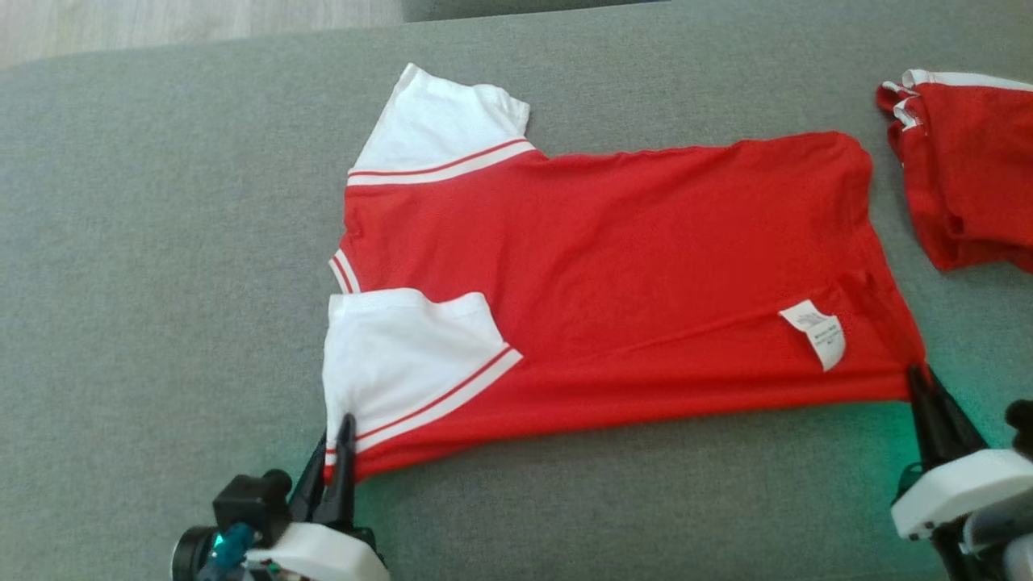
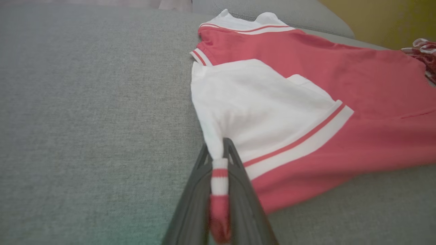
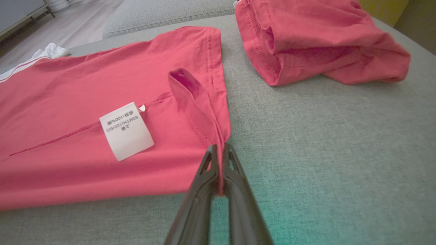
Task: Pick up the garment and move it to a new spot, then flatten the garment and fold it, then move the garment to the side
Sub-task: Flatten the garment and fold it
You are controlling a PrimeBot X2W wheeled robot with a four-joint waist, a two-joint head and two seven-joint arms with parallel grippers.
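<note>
The garment point(image 1: 613, 266), a red jersey with white sleeves edged in thin red stripes, lies spread flat on the grey cushion, a white care label point(image 1: 815, 332) showing near its hem. My left gripper point(image 1: 335, 432) is shut on the striped band joining the near sleeve to the body at the garment's lower left corner; in the left wrist view that band point(image 2: 219, 177) is pinched between the fingers of the left gripper point(image 2: 218, 146). My right gripper point(image 1: 920, 378) is shut on the hem corner at the lower right, and the right gripper point(image 3: 218, 149) clamps a red fold of the garment point(image 3: 102, 102).
A smaller bunched red piece with white trim point(image 1: 964, 169) lies at the far right, a short gap from the garment's hem; it shows as a folded red bundle point(image 3: 306, 37) in the right wrist view. The grey cushion point(image 1: 161, 282) extends wide to the left and front.
</note>
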